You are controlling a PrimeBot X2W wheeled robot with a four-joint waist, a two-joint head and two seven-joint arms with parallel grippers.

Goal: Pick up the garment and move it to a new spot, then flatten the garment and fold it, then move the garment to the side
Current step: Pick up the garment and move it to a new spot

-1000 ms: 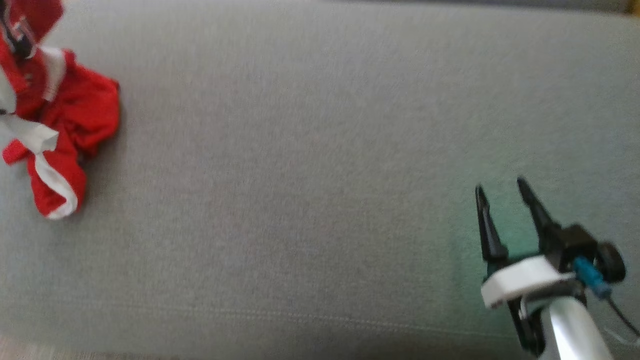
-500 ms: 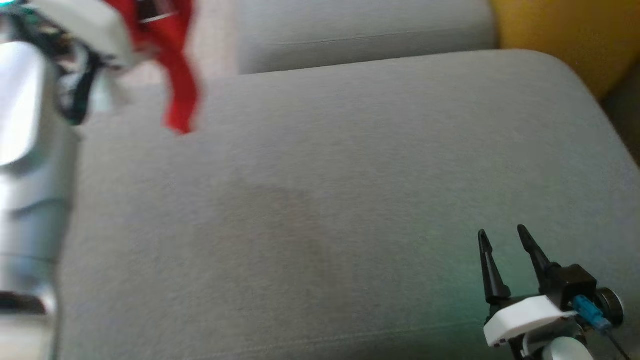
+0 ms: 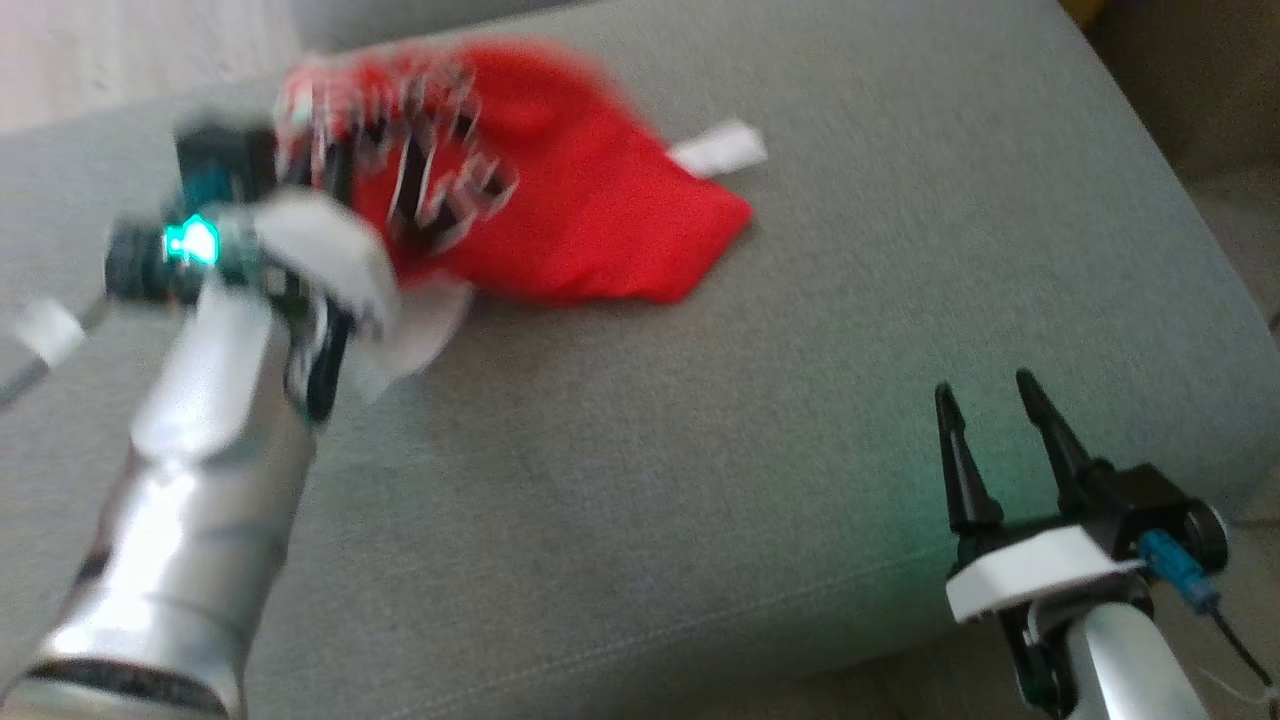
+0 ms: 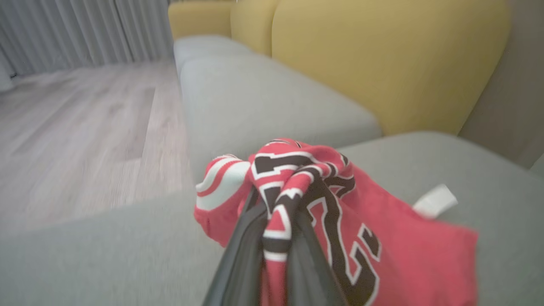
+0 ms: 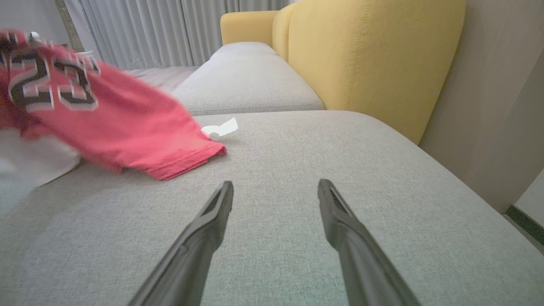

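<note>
The garment is a red jersey with black-and-white numbers and white trim. It hangs bunched from my left gripper, its lower part trailing on the grey sofa cushion. In the left wrist view the dark fingers are shut on a fold of the garment. A white tag sticks out at its far edge. My right gripper hovers open over the cushion's front right, nothing between its fingers; the garment lies to its left.
A second grey seat cushion lies beyond, with yellow backrests along the right. Wooden floor and grey curtains lie past the sofa. The cushion's front edge runs near my right gripper.
The head camera has swung, so the whole view shifted. My left arm has carried the garment from the left onto the middle of the cushion, where it now drapes down. The right gripper stays open.
</note>
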